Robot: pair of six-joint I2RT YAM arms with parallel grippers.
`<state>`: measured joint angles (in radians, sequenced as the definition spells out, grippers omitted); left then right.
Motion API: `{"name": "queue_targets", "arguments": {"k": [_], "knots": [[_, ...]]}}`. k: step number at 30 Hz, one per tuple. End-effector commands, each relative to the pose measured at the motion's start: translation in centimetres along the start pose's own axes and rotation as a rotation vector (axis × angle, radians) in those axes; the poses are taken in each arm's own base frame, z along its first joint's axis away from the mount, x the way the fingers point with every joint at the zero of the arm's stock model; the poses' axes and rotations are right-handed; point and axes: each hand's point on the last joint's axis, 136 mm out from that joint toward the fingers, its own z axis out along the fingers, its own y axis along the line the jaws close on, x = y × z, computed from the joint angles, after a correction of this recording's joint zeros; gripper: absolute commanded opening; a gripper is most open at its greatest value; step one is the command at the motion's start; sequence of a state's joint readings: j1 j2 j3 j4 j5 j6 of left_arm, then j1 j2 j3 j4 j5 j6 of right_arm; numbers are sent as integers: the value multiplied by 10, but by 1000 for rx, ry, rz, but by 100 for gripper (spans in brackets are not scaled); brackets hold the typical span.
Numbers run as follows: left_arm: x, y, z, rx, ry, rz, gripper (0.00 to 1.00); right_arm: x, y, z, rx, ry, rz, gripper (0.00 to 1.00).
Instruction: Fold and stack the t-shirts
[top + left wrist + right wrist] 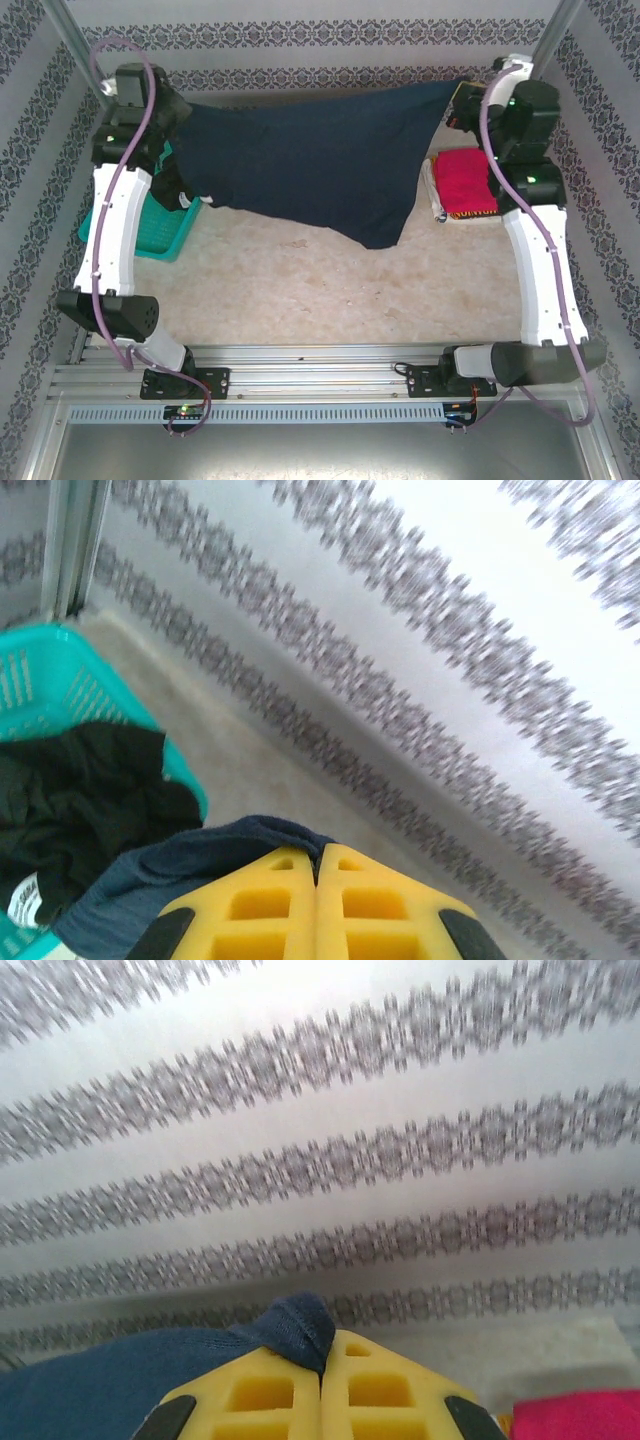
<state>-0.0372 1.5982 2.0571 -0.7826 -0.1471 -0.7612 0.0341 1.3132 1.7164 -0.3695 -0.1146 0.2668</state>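
The large navy t-shirt (pixel 310 160) hangs stretched above the table between both arms at the far side. My left gripper (pixel 318 852) is shut on one navy corner (pixel 250 835) near the basket. A bunched navy edge (pixel 295 1325) is pinched in my right gripper (pixel 325 1345), also shut. The pinkish-red t-shirt (pixel 466 180) lies folded at the right, its edge (pixel 580 1415) showing beside the right fingers. The black t-shirt (pixel 70 800) lies crumpled inside the basket.
A teal mesh basket (pixel 160 230) stands at the left under the left arm, its rim (pixel 60 645) close to the left gripper. Patterned walls close in the table at the back and sides. Bare table surface (pixel 330 290) lies in front of the hanging shirt.
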Motion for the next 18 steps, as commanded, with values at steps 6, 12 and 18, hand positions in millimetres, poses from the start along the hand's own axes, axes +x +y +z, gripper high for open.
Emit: {"name": "queue_targets", "arguments": {"k": [6,12,18], "knots": [[-76,-22,-94,89,-216,28,0,-98,24,-88,-11,-265,-54,0],[-92,-30,-136,170,-282,4,0,-118,34,-125,-27,-347,-60,0],[-96,-31,-139,176,-303,12,0,-120,26,-126,29,-349,-94,0]]}}
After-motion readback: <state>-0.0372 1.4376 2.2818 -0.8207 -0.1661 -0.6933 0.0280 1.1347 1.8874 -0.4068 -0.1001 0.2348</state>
